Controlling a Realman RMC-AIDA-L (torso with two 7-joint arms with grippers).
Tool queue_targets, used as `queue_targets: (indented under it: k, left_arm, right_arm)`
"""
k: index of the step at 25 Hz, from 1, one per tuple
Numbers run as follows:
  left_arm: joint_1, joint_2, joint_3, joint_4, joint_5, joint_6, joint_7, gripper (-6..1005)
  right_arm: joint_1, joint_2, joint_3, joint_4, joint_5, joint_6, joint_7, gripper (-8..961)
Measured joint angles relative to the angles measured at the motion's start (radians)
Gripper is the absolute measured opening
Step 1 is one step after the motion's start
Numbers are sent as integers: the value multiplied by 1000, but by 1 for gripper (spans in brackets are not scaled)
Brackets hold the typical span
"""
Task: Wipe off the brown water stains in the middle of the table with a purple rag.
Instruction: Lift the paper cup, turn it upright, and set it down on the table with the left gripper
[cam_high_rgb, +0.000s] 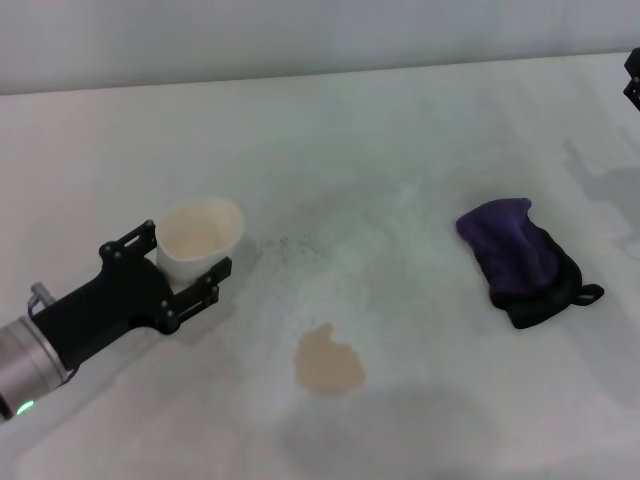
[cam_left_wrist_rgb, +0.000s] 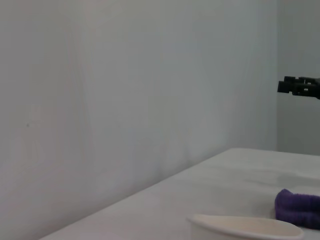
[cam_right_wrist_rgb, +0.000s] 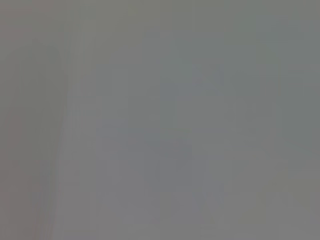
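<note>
The brown water stain (cam_high_rgb: 328, 362) is a small tan blotch on the white table (cam_high_rgb: 400, 130), near the front middle. The purple rag (cam_high_rgb: 520, 255) lies bunched to the right of it, its black edge and loop toward the front; it also shows in the left wrist view (cam_left_wrist_rgb: 299, 207). My left gripper (cam_high_rgb: 188, 250) is at the left, its fingers closed around a white cup (cam_high_rgb: 200, 235) with tan inside, well left of the stain. My right gripper (cam_high_rgb: 633, 80) shows only as a black sliver at the far right edge, far from the rag.
The cup's rim (cam_left_wrist_rgb: 245, 227) shows in the left wrist view, with my right gripper (cam_left_wrist_rgb: 300, 86) raised in the distance. A grey wall runs behind the table. Faint grey smudges (cam_high_rgb: 330, 215) mark the tabletop. The right wrist view shows only blank grey.
</note>
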Motion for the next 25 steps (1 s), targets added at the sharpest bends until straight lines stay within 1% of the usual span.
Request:
queue_targets:
  k: [9,14,15,19,23,25]
  left_arm:
    - [62,-1,0,18,-4,-7,75,699]
    - [83,-2,0,20,-15,-8,76,698]
    - [96,-3,0,29,-25,-23,78,698]
    - [109,-3,0,52,-28,-52,83,698]
    - [123,-4,0,61,-29,-60,93,699]
    - [141,-3,0,69,-29,-62,98,699]
  right_arm:
    - [-17,-2,-20,-17,0,15,5,857]
    - [-17,-2,-22,-17,0,16,5,856]
    - [-17,-2,-22,-17,0,16,5,856]
    - [-17,-2,-22,-17,0,16,5,856]
    - [-17,-2,-22,-17,0,17,6,856]
    - [-17,-2,-22,-17,0,18,6,856]
